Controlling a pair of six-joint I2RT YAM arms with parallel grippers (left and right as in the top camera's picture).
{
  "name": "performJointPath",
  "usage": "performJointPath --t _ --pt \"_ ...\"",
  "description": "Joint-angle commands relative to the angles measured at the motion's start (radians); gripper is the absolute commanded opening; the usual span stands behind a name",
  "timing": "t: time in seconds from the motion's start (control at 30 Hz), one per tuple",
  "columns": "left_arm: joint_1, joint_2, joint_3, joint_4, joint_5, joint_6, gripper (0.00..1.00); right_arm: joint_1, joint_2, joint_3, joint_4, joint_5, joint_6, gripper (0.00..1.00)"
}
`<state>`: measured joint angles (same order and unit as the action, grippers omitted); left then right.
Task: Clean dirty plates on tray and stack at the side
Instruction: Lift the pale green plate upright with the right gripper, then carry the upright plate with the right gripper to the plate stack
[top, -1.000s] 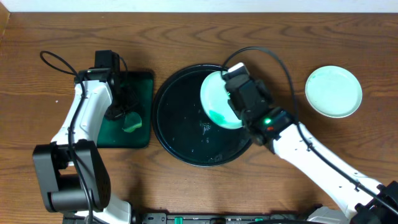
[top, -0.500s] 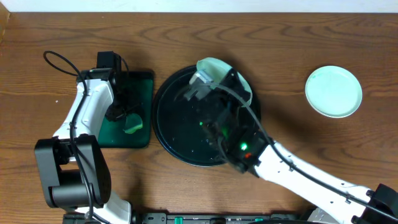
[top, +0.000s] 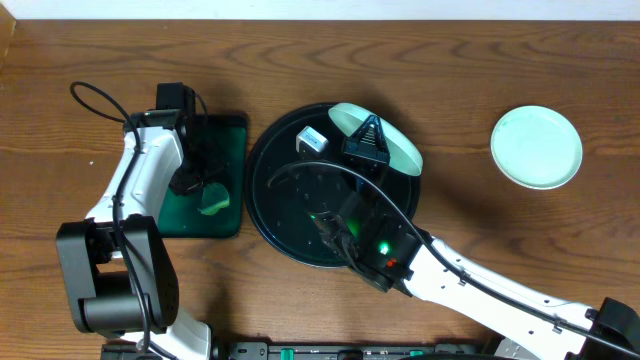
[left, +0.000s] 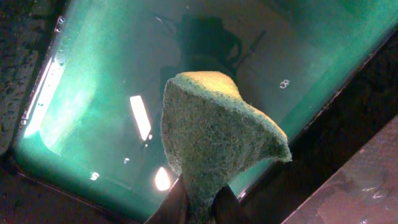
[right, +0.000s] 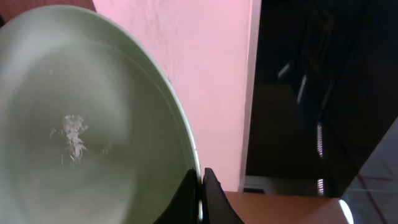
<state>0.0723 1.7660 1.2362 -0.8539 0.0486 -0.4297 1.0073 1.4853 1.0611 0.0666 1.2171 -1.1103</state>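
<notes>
The wooden counter (top: 480, 80) fills the overhead view. The right arm (top: 480, 290) is the longest thing on it, running from the lower right corner up toward the middle of the frame. There the round black tray (top: 285, 215) lies flat, glossy, with wet glints on its floor. The left arm (top: 135, 190) rises along the left side of the frame and bends over a rectangular dark green tray (top: 230, 150), which sits just left of the black one, close to it but apart.

One pale-mint plate (top: 536, 147) rests flat on the counter at the right of the frame, well apart from the black tray. A second plate (top: 395, 143) is tipped up steeply over the tray's upper right rim. In the right wrist view its face (right: 81, 124) shows a faint whitish smudge near the centre.

The green sponge (left: 214, 130) hangs folded above the wet floor of the green tray (left: 124, 74).

The right gripper (right: 202, 193) is clamped on the tilted plate's rim, its fingers pinched together on the edge. The left gripper (left: 199, 208) is closed on the lower end of the sponge.
</notes>
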Motion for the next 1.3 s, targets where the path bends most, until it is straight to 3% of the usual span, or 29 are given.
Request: performJointPath --t 0.0,0.1,0.13,0.2,0.3,0.4,0.5,0.57,0.67,0.73,0.87,0.93,1.03,1.27 --pt "0.006 0.012 -0.002 -0.002 -0.011 -0.008 0.07 -0.033 -0.019 0.008 -0.049 -0.063 0.173 0.01" --pt "0.006 0.012 -0.002 -0.007 -0.011 -0.004 0.07 -0.014 -0.012 0.008 0.014 0.106 0.164 0.01" --pt "0.006 0.012 -0.002 -0.009 -0.011 0.005 0.07 -0.002 -0.013 0.008 0.037 0.111 0.23 0.01" --pt "0.006 0.012 -0.002 -0.008 -0.011 0.01 0.07 -0.019 -0.014 0.008 -0.048 -0.044 0.33 0.01" --pt "0.006 0.012 -0.002 -0.01 -0.011 0.01 0.07 0.025 -0.008 0.008 -0.06 0.021 0.354 0.01" --pt "0.006 0.012 -0.002 -0.016 -0.011 0.01 0.07 0.006 -0.008 0.008 -0.121 -0.094 0.439 0.01" --pt "0.006 0.012 -0.002 -0.018 -0.011 0.011 0.07 0.034 -0.008 0.008 -0.127 -0.022 0.42 0.01" --pt "0.006 0.012 -0.002 -0.018 -0.011 0.01 0.07 -0.001 -0.006 0.008 -0.132 -0.054 0.479 0.01" --pt "0.006 0.012 -0.002 -0.017 -0.011 0.011 0.07 0.062 -0.01 0.011 -0.142 0.02 0.394 0.01" --pt "0.006 0.012 -0.002 -0.013 -0.011 0.01 0.07 0.025 -0.01 0.011 -0.152 -0.08 0.475 0.01" --pt "0.006 0.012 -0.002 -0.018 -0.011 0.011 0.07 0.066 -0.014 0.018 -0.214 -0.017 0.476 0.01" --pt "0.006 0.012 -0.002 -0.016 -0.011 0.011 0.07 0.018 -0.01 0.018 -0.239 -0.103 0.57 0.01" --pt "0.006 0.012 -0.002 -0.019 -0.011 0.014 0.07 0.059 -0.016 0.024 -0.291 -0.048 0.591 0.01" --pt "0.006 0.012 -0.002 -0.021 -0.012 0.019 0.07 0.035 -0.017 0.037 -0.377 -0.177 0.808 0.01"
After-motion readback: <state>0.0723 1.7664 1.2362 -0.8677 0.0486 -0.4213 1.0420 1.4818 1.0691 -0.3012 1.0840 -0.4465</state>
